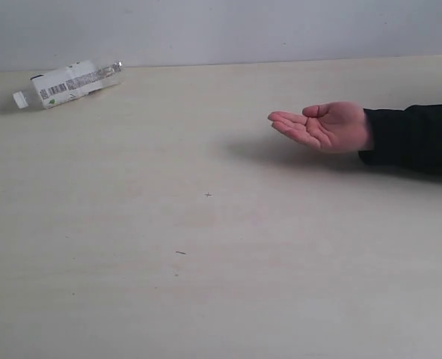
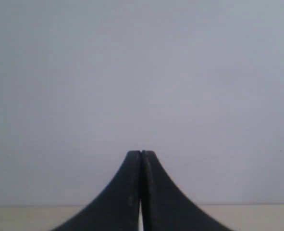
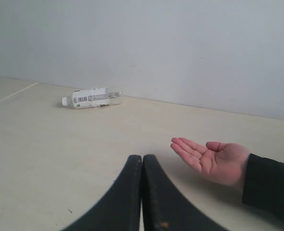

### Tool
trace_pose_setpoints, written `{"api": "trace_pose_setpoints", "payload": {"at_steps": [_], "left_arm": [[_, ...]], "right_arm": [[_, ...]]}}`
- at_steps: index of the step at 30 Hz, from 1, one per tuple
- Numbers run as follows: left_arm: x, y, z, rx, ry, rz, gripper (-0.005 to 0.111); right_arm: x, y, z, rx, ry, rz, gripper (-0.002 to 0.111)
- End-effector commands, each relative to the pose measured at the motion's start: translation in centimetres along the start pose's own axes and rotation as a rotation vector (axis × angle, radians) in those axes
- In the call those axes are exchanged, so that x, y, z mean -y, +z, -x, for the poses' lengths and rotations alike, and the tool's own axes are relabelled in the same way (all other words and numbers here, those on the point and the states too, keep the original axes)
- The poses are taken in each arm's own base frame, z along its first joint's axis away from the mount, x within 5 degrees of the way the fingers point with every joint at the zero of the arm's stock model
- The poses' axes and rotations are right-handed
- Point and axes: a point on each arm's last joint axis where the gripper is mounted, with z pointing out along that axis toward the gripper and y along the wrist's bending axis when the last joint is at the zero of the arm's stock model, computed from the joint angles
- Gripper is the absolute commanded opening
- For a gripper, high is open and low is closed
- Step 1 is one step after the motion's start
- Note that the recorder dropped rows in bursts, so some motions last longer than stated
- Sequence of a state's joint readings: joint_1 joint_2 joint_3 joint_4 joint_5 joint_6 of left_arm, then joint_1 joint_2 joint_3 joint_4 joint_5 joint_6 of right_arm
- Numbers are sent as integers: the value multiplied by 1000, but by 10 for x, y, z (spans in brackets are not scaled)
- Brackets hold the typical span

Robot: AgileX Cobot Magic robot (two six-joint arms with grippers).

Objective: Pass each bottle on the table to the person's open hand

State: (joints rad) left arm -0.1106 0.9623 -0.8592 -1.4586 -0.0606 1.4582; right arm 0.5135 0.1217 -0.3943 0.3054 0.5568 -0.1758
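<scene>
Bottle [image 1: 67, 84] is being shown lying far left on the desk [image 1: 206, 299], apart from the open hand [image 1: 327, 127] — likely light, slippery, best taken mid-label; jaws of left gripper [image 2: 141, 153] and right gripper [image 3: 142, 157] closed, empty.

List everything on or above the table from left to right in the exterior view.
white-capped bottle lying on its side → tiny dark specks → person's open hand, palm up → black sleeve
</scene>
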Motion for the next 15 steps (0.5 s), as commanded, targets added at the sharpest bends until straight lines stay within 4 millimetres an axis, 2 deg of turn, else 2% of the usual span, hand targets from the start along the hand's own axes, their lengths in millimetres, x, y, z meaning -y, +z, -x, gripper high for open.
{"api": "trace_pose_setpoints", "payload": {"at_steps": [1, 4, 7, 10, 13, 15], "left_arm": [[12, 68, 20, -19, 120, -88, 0], [21, 112, 10, -67, 320, -172, 0], [18, 149, -19, -143, 532, -152, 0], [-2, 171, -43, -186, 684, -31, 0], [-24, 183, -58, -232, 821, 76, 0], [-41, 187, -64, -282, 902, 213, 0]], "right_arm": [[0, 0, -1, 6, -11, 2, 0], [0, 0, -1, 6, -11, 2, 0], [0, 0, -1, 6, -11, 2, 0], [0, 0, -1, 6, -11, 2, 0], [0, 0, -1, 6, -11, 2, 0], [0, 0, -1, 6, -11, 2, 0]]}}
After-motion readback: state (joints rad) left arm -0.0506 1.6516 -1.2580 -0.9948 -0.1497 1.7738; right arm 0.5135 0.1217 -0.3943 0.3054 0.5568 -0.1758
